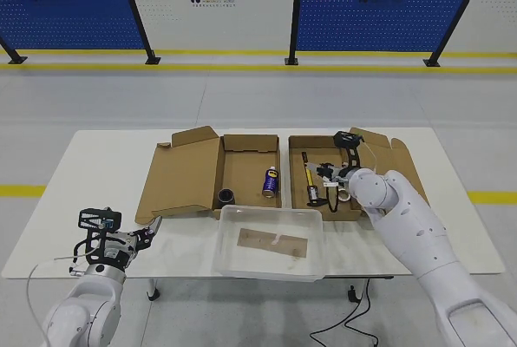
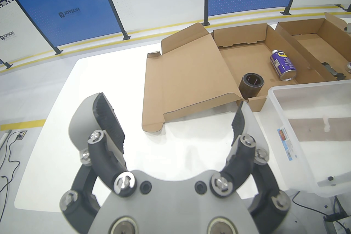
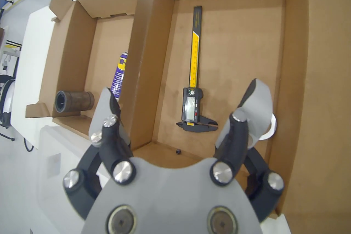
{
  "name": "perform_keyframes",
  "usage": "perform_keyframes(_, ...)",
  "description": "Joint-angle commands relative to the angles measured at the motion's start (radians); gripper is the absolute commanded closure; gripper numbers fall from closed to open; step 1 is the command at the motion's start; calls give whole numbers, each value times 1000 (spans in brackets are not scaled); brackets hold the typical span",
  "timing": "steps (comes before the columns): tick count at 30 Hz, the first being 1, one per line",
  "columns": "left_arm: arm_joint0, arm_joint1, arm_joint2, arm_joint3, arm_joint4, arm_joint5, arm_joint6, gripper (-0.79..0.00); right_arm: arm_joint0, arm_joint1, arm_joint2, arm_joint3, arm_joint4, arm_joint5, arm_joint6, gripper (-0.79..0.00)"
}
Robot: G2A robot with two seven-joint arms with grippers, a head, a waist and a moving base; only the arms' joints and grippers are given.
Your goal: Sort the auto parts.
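Two open cardboard boxes sit side by side at the back of the table. The left box [image 1: 250, 173] holds a black cylinder [image 1: 226, 195] [image 2: 252, 84] and a blue spray can [image 1: 270, 181] [image 2: 283, 65]. In the right box [image 1: 328, 152] lie a yellow-and-black caliper [image 1: 310, 180] [image 3: 194, 76] and a white ring [image 3: 271, 129] against the wall. My right gripper [image 1: 331, 179] [image 3: 182, 88] hangs open above the caliper's head, holding nothing. My left gripper [image 1: 150, 230] [image 2: 171, 103] is open and empty over bare table at the front left.
A clear plastic bin [image 1: 226, 234] [image 2: 277, 98] stands at the front centre with a brown sheet [image 1: 274, 242] on its bottom. The left box's lid [image 2: 192, 76] lies flat on the table. A small black bit [image 3: 178, 151] rests in the right box's near corner.
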Motion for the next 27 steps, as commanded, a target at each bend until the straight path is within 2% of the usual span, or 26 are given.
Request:
perform_keyframes(1, 0, 0, 0, 0, 0, 0, 0, -785, -44, 21, 58, -88, -21, -16, -13, -785)
perform_keyframes(5, 0, 0, 0, 0, 0, 0, 0, -785, -183, 72, 194, -277, -106, -61, -27, -785)
perform_keyframes(8, 0, 0, 0, 0, 0, 0, 0, -785, -313, 100, 297, -395, -108, -112, -48, -785)
perform_keyframes(17, 0, 0, 0, 0, 0, 0, 0, -785, -607, 127, 450, -610, -70, -136, -134, -785)
perform_keyframes(27, 0, 0, 0, 0, 0, 0, 0, -785, -614, 127, 453, -616, -70, -136, -135, -784)
